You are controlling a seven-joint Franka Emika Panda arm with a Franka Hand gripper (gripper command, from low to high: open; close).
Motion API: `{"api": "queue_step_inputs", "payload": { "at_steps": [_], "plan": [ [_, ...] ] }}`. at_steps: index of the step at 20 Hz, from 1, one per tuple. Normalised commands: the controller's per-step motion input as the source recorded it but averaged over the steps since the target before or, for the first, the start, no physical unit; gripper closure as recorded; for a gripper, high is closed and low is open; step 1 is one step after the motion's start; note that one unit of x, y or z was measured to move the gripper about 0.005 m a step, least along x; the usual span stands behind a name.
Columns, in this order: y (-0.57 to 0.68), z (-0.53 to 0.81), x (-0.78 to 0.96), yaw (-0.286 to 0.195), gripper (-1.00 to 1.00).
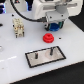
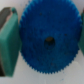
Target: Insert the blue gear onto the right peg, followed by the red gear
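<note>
Blue gear (image 2: 49,40), a flat, round, bright-blue toothed plastic disc with a dark centre bore, fills the wrist view between two teal finger pads (image 2: 9,42); I judge the jaws closed on its rim, holding it under the white gripper (image 1: 52,31) above the white bench (image 1: 12,60). In the exterior view the disc itself is visible under the hand. Risks as I assess them: the bore may not sit over the right peg (image 1: 51,49), a thin dark upright post, so the gear could land on the post tip, tilt and jam; a skewed grip on the teeth could let it slip. The round bright-red toothed gear (image 1: 48,38) lies near the grey black-rimmed rectangular plate (image 1: 35,59), and a low approach could knock it. Count: one blue gear, one red gear, one plate, two posts (image 1: 36,55), one cream fixture (image 1: 18,28).
</note>
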Motion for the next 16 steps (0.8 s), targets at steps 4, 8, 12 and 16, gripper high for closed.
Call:
{"api": "queue_step_inputs", "payload": {
  "at_steps": [4,8,12,16],
  "plan": [
    [-0.02,0.11,0.05,0.000,1.00],
    [-0.01,0.46,0.26,0.000,1.00],
    [-0.03,0.60,0.52,0.000,1.00],
    [-0.12,0.56,0.68,0.000,1.00]
  ]
}}
